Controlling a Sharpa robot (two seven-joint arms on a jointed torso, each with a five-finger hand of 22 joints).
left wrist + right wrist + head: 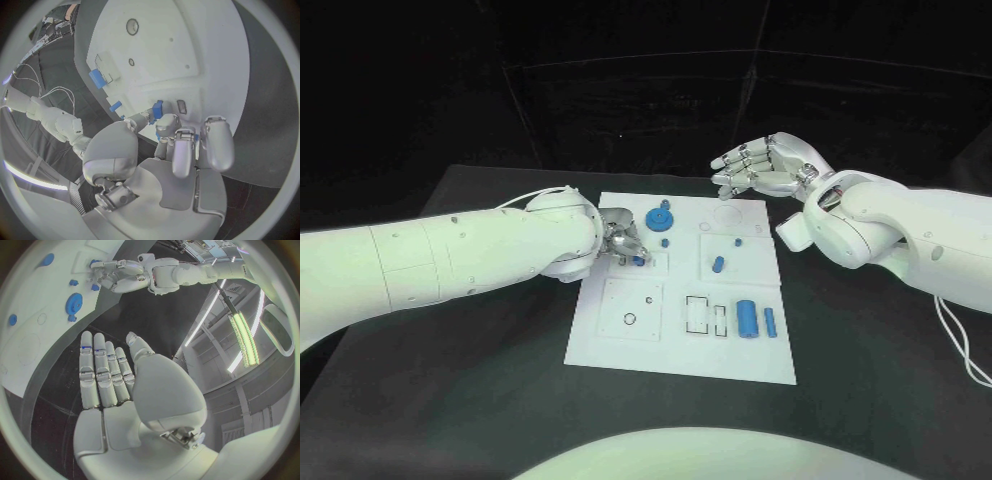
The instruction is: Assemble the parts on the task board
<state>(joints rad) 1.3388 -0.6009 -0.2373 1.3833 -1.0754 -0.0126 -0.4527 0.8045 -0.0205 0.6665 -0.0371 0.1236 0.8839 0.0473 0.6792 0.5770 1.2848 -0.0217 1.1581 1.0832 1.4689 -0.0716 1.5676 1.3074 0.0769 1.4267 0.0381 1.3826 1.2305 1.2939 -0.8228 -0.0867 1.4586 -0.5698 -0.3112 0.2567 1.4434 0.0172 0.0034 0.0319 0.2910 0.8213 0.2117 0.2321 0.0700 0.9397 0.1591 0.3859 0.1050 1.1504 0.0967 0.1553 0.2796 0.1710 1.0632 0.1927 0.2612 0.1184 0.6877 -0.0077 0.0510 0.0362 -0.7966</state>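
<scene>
The white task board [678,345] lies mid-table. My left hand [625,243] rests over the board's left side, its fingers curled. Thumb and a finger pinch a small blue part [156,108], seen under the fingertips as the same blue part [639,261]. My right hand [759,165] hovers above the board's far edge, fingers straight and side by side, holding nothing; the right hand [103,375] shows flat from its wrist. A blue gear [659,219] lies just beyond the left hand. A blue peg [718,265] stands mid-board.
A blue cylinder [749,318] and a thin blue pin [770,321] lie on the board's near right part. A square plate with a round hole [632,307] sits near left. Black table surrounds the board.
</scene>
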